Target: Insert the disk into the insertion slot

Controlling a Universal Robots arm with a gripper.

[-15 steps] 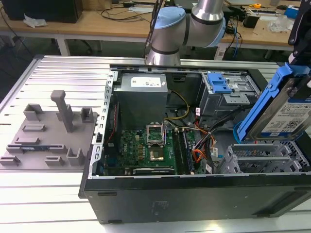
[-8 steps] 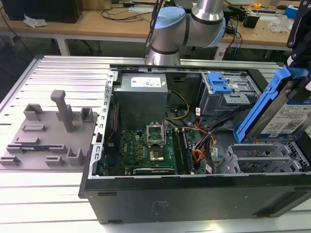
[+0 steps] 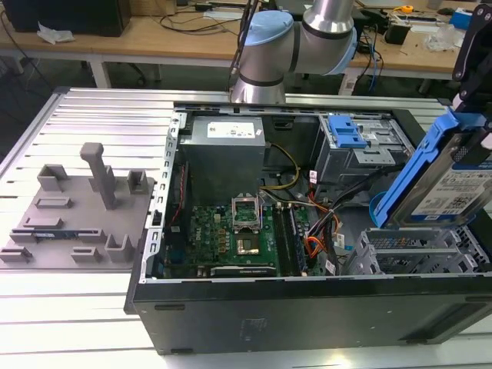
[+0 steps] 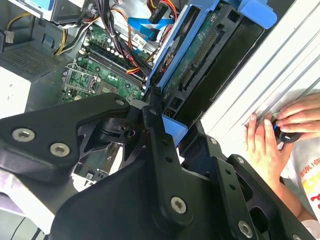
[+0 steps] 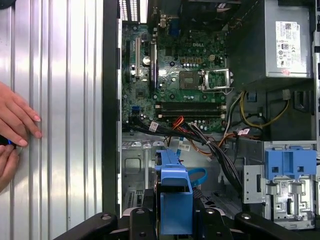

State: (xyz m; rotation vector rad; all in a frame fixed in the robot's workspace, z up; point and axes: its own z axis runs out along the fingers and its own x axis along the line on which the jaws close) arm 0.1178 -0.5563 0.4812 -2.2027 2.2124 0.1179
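A ribbed metal table (image 3: pixel 92 108) is bearing an open computer case (image 3: pixel 307 315). The gripper (image 5: pixel 175 215) is clamping the disk (image 3: pixel 450 181), holding it tilted above the insertion slot (image 3: pixel 415 250).

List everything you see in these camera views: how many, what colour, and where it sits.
computer case: one, black, open, on the table
table: one, silver, ribbed, under the case
motherboard: one, green, inside the case
power supply: one, grey, inside the case beside the motherboard
large cage: one, silver with a blue latch, inside the case
insertion slot: one, grey perforated cage, just under the disk
fixture plate: one, grey, on the table at the exterior view's left
disk: one, silver in a blue carrier, tilted over the slot, not yet in
hands: two, a person's, on the table beside the case
arm: one, silver and light blue
gripper: one, black, shut on the disk
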